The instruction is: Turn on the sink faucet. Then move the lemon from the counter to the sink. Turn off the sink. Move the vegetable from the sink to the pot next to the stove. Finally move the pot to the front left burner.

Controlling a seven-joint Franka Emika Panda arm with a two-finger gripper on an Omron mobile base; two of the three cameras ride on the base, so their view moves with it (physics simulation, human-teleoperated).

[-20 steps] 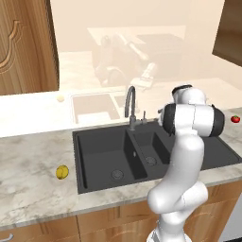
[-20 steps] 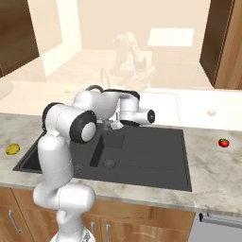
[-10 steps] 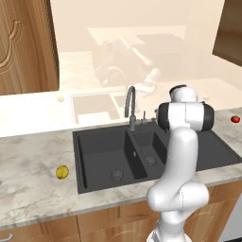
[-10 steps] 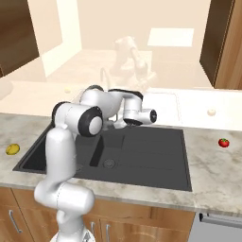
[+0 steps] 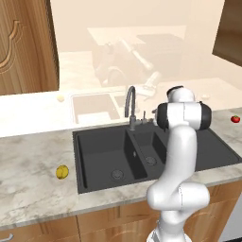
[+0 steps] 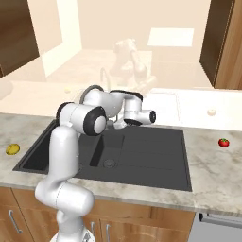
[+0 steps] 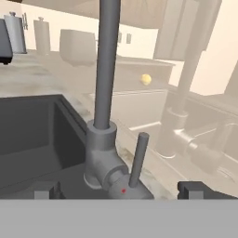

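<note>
No readable text, labels or numbers anywhere

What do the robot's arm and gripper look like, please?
The arm is glossy white, built of rounded tubular links with dark grey bands at the joints. The gripper ends in two small, dark, blocky fingertips. No cables or markings are visible.

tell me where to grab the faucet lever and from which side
Grip the lever on its thin upright rod, above the valve body with the red dot. Come straight on as the gripper now faces it, one fingertip on each side: the rod stands clear beside the faucet spout, so open jaws can likely straddle it without touching the spout.
</note>
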